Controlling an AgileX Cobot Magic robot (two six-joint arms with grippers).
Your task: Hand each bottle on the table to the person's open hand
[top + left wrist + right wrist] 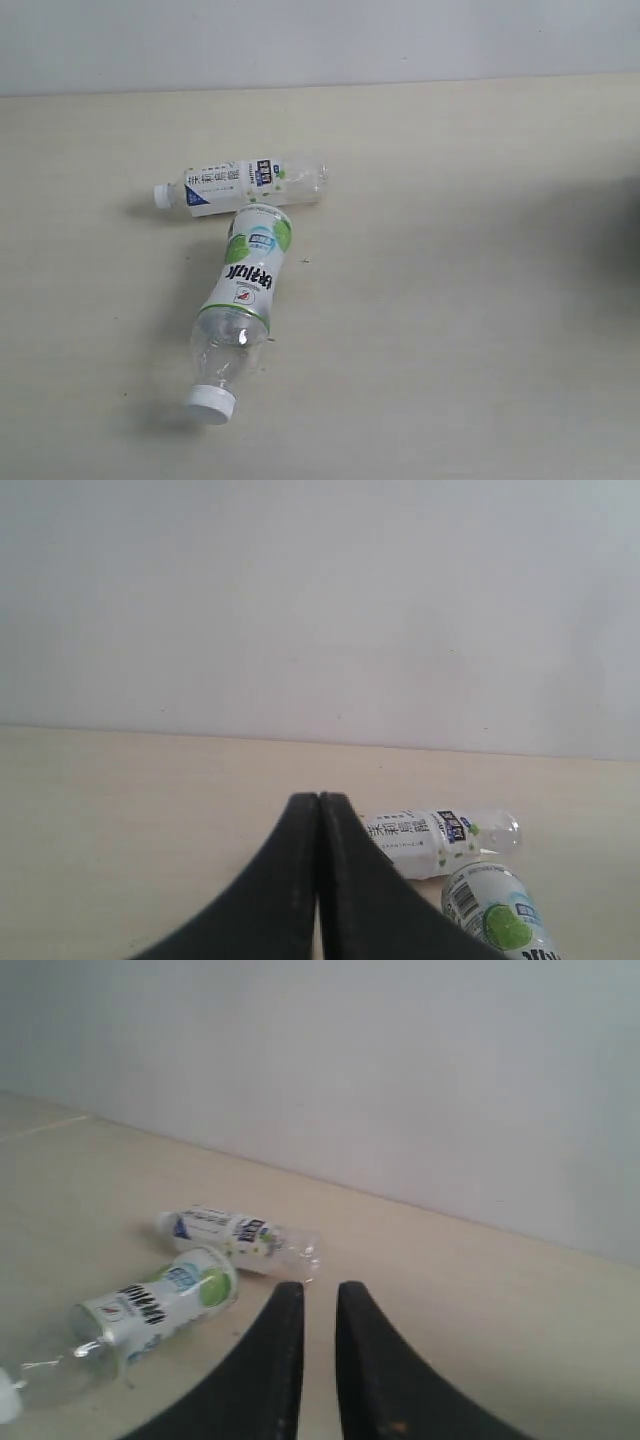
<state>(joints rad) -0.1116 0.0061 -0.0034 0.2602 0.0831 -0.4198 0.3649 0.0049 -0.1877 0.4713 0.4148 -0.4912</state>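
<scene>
The white-green bottle (247, 280) lies flat, cap toward 7 o'clock in the exterior view, ahead of the slightly parted, empty right gripper (320, 1292).

Lighting is flat, bright and diffuse in all three views. Exterior view is sharp: soft shadows fall to the left of the green-label bottle (245, 290) and blue-label bottle (240, 185) on the bench (450, 350). Small glint on the green one's clear neck, and a vague dark smudge (632, 230) at the right edge. Left wrist view is mildly soft, and the left pincer (318, 880) is featureless black. Right wrist view is the blurriest: washed out, label print smeared, right pincer (320, 1360) edges fuzzy.
</scene>
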